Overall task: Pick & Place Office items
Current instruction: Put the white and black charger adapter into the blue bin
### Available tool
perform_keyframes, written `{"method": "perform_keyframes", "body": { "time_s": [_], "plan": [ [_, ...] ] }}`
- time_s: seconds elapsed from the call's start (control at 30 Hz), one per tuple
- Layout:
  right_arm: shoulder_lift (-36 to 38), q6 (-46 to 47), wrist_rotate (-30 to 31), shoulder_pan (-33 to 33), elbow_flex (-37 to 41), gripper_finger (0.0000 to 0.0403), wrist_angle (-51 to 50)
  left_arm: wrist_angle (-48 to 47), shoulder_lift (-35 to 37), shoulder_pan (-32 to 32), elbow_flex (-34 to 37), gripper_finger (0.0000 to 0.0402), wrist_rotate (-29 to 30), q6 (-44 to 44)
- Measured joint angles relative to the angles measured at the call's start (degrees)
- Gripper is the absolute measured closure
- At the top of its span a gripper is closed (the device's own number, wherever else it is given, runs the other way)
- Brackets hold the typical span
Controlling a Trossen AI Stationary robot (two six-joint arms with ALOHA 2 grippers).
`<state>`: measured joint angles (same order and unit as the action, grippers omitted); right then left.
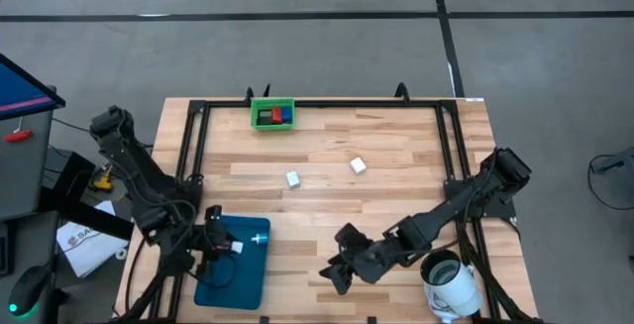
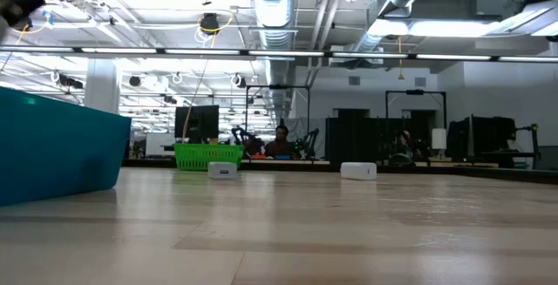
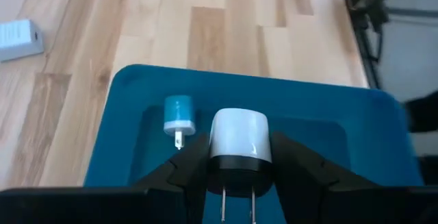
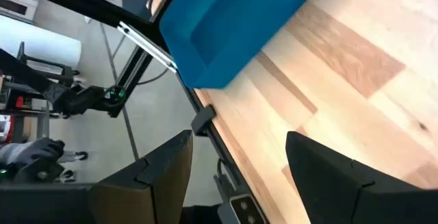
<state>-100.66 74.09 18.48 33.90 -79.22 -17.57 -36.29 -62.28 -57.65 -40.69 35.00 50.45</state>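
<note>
My left gripper [image 3: 239, 157] is over the teal tray [image 3: 321, 114], shut on a white cube-like plug [image 3: 239, 136] with a black end and two prongs; in the high view it is at the tray's left part [image 1: 231, 247]. A cyan plug [image 3: 179, 114] lies flat in the tray beside it [image 1: 260, 237]. Two white pieces [image 1: 293, 178] [image 1: 358, 165] rest on the table's middle. Red, blue and black blocks [image 1: 274, 116] lie in the green bin [image 1: 272, 103] at the far edge. My right gripper [image 1: 337, 267] hangs open near the near edge, holding nothing. My left gripper pinches the white plug by its black end [image 3: 239, 164], one finger on each side. The prongs [image 3: 236, 202] point back toward the wrist and the white body points away, over the tray. The plug is clear of the tray floor.
A large white mug-like cylinder [image 1: 451, 282] lies at the near right corner, beside my right arm. A black frame [image 1: 188, 156] runs round the table. In the low view, the tray wall [image 2: 52, 150] fills the left. Bare wood lies between tray and right gripper.
</note>
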Motion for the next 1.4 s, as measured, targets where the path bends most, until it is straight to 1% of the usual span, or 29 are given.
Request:
{"method": "perform_keyframes", "body": {
  "time_s": [0.1, 0.27, 0.4, 0.47, 0.57, 0.7, 0.93, 1.07, 1.4],
  "plan": [
    [0.0, 1.28, 0.12, 0.63, 0.0, 0.0175, -0.44, 4.48, 0.0, 1.24, 4.16, 0.0274, 1.21, 0.16],
    [0.11, 2.49, 1.09, 0.62, 0.0, 0.0175, 0.04, 12.92, 0.0, 4.42, 11.3, 0.0274, 1.59, 1.0],
    [0.24, 2.72, 1.26, 0.17, 0.0, 0.0175, 0.55, 22.22, 0.0, 5.9, 16.96, 0.0274, 1.58, 1.33],
    [0.24, 2.67, 1.16, -0.21, 0.04, 0.0175, 1.6, 26.96, 0.0, 6.34, 19.26, 0.0274, 1.56, 1.31],
    [0.28, 2.65, 1.18, -0.45, 0.04, 0.0175, 2.68, 31.19, 0.0, 6.63, 21.41, 0.0274, 1.57, 1.31],
    [0.26, 2.64, 1.18, -1.08, 0.04, 0.0175, 3.33, 33.93, 0.0, 6.69, 22.6, 0.0274, 1.55, 1.31],
    [0.27, 1.99, 1.12, -2.11, 0.04, 0.0175, 3.29, 36.03, -0.04, 6.69, 22.6, 0.0274, 1.51, 0.99],
    [0.26, 1.79, 1.12, -2.48, 0.04, 0.0175, 3.27, 39.18, -0.47, 6.69, 22.6, 0.0274, 1.49, 0.98],
    [0.28, 0.92, 1.12, -2.63, 0.04, 0.0175, 3.5, 47.22, -8.04, 6.69, 22.6, 0.0274, -0.37, 1.46]
  ]
}}
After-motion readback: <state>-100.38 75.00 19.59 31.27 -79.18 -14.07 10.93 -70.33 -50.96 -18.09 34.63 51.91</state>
